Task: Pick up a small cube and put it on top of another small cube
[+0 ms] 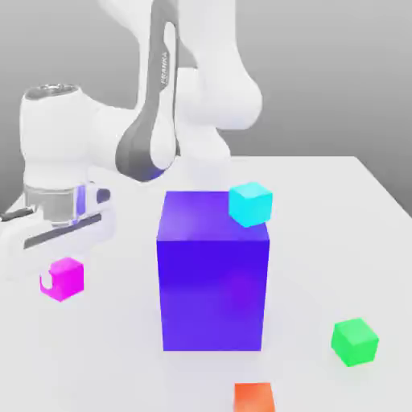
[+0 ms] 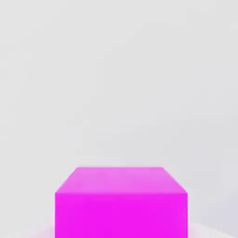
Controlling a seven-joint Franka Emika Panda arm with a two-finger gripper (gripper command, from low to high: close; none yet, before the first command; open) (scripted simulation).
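The small magenta cube (image 1: 68,278) is low over the white table (image 1: 338,241) at the exterior view's left. My gripper (image 1: 56,279) reaches down onto it from the white hand above. One white fingertip (image 1: 46,282) presses against the cube's left face, and the other is hidden behind the cube, so the gripper is shut on it. In the hand view the magenta cube (image 2: 121,204) looms close, with bare table beyond it. The small green cube (image 1: 355,341) sits alone on the table at the exterior view's lower right, far from the gripper.
A big blue-violet block (image 1: 213,282) stands between the magenta and green cubes. A cyan cube (image 1: 250,203) shows at its upper right corner. An orange-red cube (image 1: 254,398) lies at the near edge, in front of the block.
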